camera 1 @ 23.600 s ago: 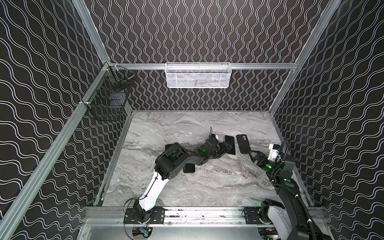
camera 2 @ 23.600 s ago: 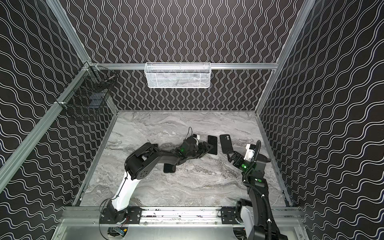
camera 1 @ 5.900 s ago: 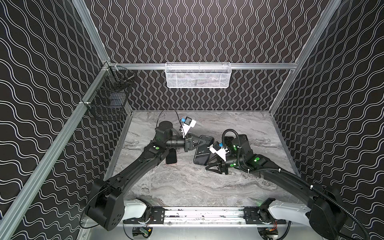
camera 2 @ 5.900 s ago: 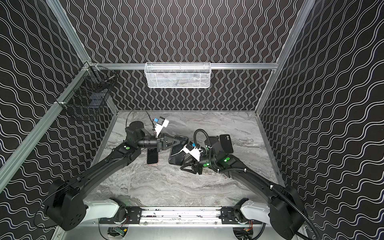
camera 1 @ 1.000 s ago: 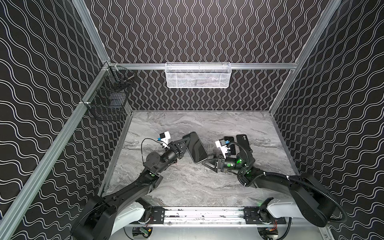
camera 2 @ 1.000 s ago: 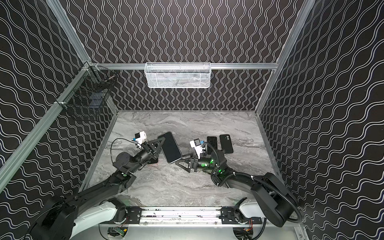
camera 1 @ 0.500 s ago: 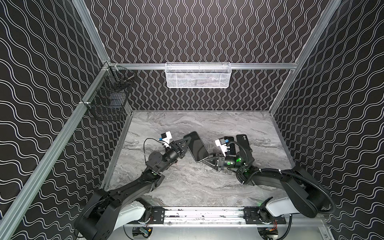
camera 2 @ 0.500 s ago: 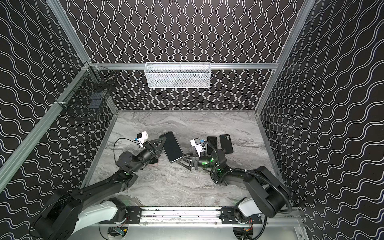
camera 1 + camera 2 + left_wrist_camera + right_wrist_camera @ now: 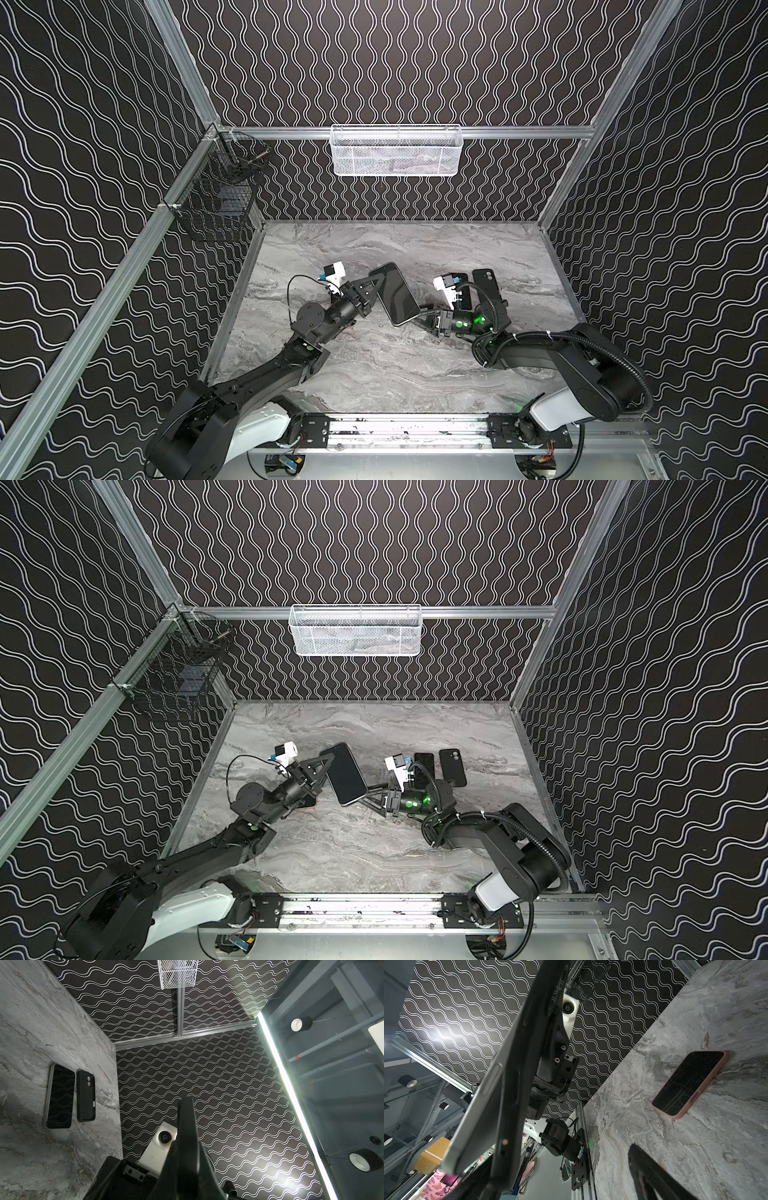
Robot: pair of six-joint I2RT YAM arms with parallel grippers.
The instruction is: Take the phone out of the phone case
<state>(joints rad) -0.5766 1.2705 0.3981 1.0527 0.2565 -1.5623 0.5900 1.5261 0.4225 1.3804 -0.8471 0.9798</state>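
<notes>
Left hand (image 9: 371, 288) is pinching the edge of the black phone case (image 9: 517, 1076), holding it tilted up off the table (image 9: 374, 374) with the phone (image 9: 397, 295) sitting in it, screen up. Right hand (image 9: 417, 322) is spread wide around its lower end. Further right, another phone (image 9: 60, 1095) and a loose case (image 9: 85, 1095) lie flat side by side.

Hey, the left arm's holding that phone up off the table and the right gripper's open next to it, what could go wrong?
The left gripper pinches the cased phone by one edge only, tilted above the table; a tug could twist it loose and drop it. The open right gripper sits at its lower end and may clamp case and phone together. The spare phone and black case lie close behind it and could get swept.
</notes>
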